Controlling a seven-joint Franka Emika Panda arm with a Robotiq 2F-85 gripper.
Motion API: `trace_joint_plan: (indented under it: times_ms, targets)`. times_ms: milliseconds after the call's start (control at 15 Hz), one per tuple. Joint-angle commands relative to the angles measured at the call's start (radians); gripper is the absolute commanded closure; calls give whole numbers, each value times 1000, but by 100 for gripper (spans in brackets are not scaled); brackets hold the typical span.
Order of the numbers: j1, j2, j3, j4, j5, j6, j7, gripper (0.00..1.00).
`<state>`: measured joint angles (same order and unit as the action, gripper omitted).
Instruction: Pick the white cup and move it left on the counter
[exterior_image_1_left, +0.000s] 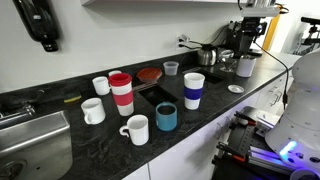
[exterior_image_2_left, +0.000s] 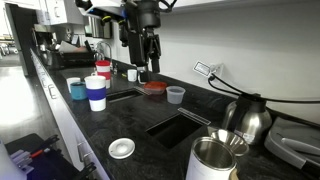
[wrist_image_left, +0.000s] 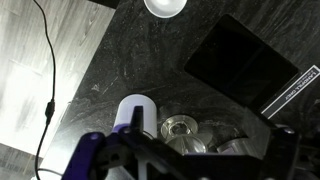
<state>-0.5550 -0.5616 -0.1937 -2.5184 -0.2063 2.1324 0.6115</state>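
Observation:
The white cup (exterior_image_1_left: 100, 85) stands upright on the black speckled counter (exterior_image_1_left: 60, 120), next to a red-and-white tumbler (exterior_image_1_left: 121, 92). It also shows small in an exterior view (exterior_image_2_left: 131, 74), far down the counter (exterior_image_2_left: 130, 125). My gripper (exterior_image_2_left: 147, 62) hangs high above the counter with its fingers apart and nothing between them. It is well short of the cup, on the near side of a red plate (exterior_image_2_left: 153, 87). In the wrist view the gripper's dark frame (wrist_image_left: 190, 168) shows along the bottom edge. The cup is out of that view.
A white-and-blue tumbler (exterior_image_1_left: 193, 90), a teal cup (exterior_image_1_left: 166, 117) and two handled white mugs (exterior_image_1_left: 136, 128) (exterior_image_1_left: 92, 110) stand mid-counter. A steel sink (exterior_image_1_left: 30, 140) is at one end. A kettle (exterior_image_2_left: 245, 120), a steel cup (exterior_image_2_left: 215, 160) and a white lid (wrist_image_left: 165, 6) are at the other.

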Motion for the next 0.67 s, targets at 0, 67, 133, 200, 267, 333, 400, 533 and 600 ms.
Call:
trace_joint_plan:
  times_ms: [0, 67, 133, 200, 267, 333, 400, 533, 600]
  targets:
    - [3, 22, -4, 12, -11, -22, -27, 0]
    - [7, 26, -9, 14, -14, -31, -53, 0]
    - [10, 33, -16, 16, -15, -34, -79, 0]
    - [11, 46, -22, 22, -13, -32, -102, 0]
    - [13, 63, -29, 31, -9, -36, -131, 0]
    - [16, 79, -38, 38, -5, -37, -163, 0]
    - [21, 99, -49, 46, -4, -33, -198, 0]
    - [31, 158, -69, 73, -8, -47, -268, 0]
    - [30, 199, -77, 89, -21, -34, -285, 0]
